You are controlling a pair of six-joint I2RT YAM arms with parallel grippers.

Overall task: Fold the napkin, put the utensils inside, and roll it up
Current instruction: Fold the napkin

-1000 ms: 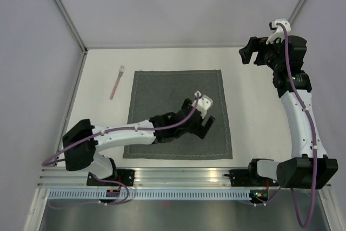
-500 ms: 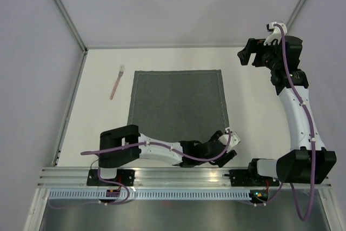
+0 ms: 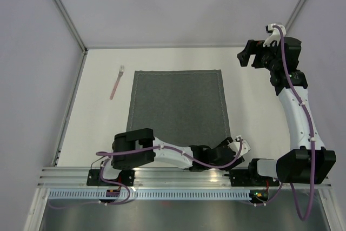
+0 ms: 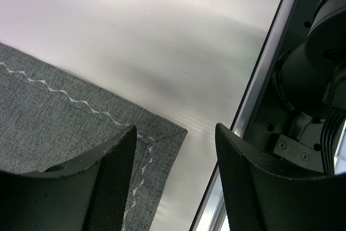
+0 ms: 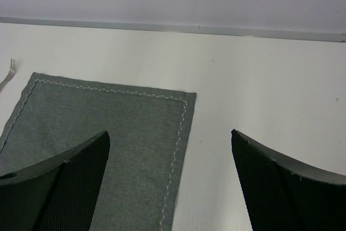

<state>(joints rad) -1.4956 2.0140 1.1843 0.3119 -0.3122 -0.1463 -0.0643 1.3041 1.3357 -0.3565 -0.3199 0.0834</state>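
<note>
Napkin [image 3: 178, 112] lies flat and unfolded mid-tabletop, stitched border showing on all sides; fork [image 3: 116, 82], pink handle, sits apart off its far-left corner, untouched; no other utensil can be made out. Left hand [image 4: 175, 128] is low at the napkin's near-right corner, closing, fingers [image 4: 111, 177] standing either side of the corner tip with nothing pinched yet. Right hand [image 3: 253, 55] hangs high past the far-right corner, spread wide and empty. Risks, as judged: only the very tip of the cloth lies between the left jaws, so a pinch could catch a few threads and slip on the lift; a bite taken too low could scrape the tabletop [image 3: 248, 106] and shove the cloth into a ruck instead of raising it; the left hand works just beside the aluminium rail [image 4: 254, 106] and the right arm's base [image 4: 308, 79], so a careless swing up could knock them; one corner carried alone may skew the fold. Surface is smooth, matt white, faintly reflective, likely slick under fabric. Room: pale lilac-grey wall panels [image 3: 178, 4] on three sides, metal corner posts, nothing else stored.
</note>
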